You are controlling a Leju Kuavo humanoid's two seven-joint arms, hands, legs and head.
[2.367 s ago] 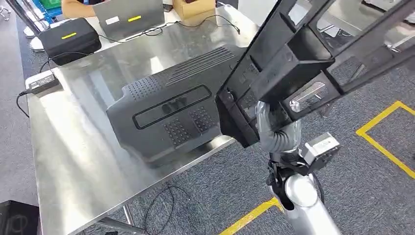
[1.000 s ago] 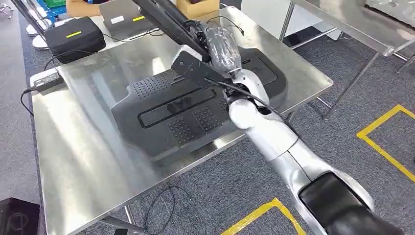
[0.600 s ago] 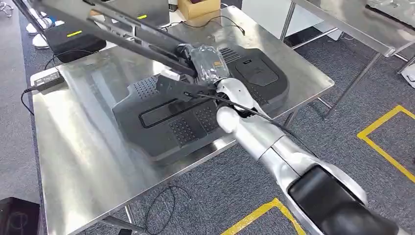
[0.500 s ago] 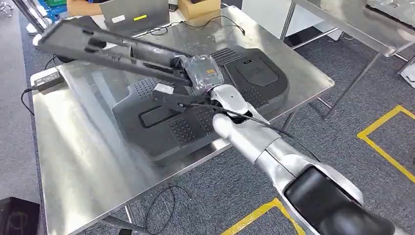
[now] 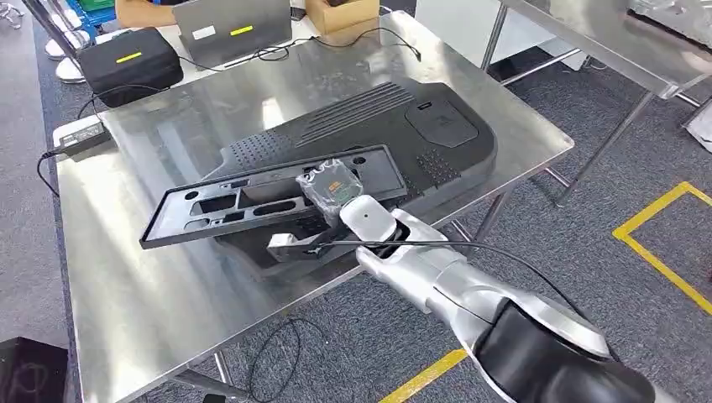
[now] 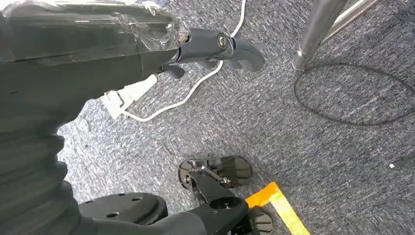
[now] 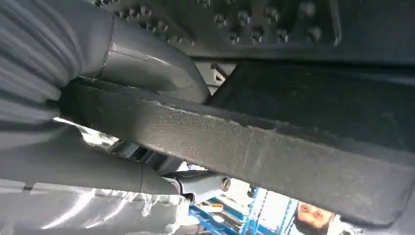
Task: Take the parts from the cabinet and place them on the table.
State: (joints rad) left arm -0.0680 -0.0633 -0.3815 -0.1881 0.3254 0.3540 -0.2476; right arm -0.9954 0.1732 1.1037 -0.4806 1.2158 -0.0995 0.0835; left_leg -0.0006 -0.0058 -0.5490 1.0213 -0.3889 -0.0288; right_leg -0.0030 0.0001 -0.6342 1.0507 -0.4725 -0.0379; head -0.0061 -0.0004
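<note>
A long flat black frame part (image 5: 243, 201) with several cutouts lies low and slightly tilted over a large black textured panel (image 5: 395, 117) on the steel table (image 5: 151, 311). My right hand (image 5: 333, 191), wrapped in clear plastic, grips the frame part near its right end. In the right wrist view the thumb (image 7: 147, 68) presses one face of the frame part's edge (image 7: 274, 156), fingers (image 7: 98, 169) lie on the other, and the studded panel (image 7: 254, 24) is close behind. My left hand (image 6: 215, 46) hangs over the carpet, holding nothing, fingers apart.
At the table's far edge stand a black case (image 5: 128, 65), a laptop (image 5: 231, 25) and a cardboard box (image 5: 340, 12), with a person's arm (image 5: 143, 10) behind. A power adapter (image 5: 77, 134) lies at the left edge. A second steel table (image 5: 604, 42) stands to the right.
My right arm has swung the frame part from high on the right, across the table to the left, then down low over the large panel.
</note>
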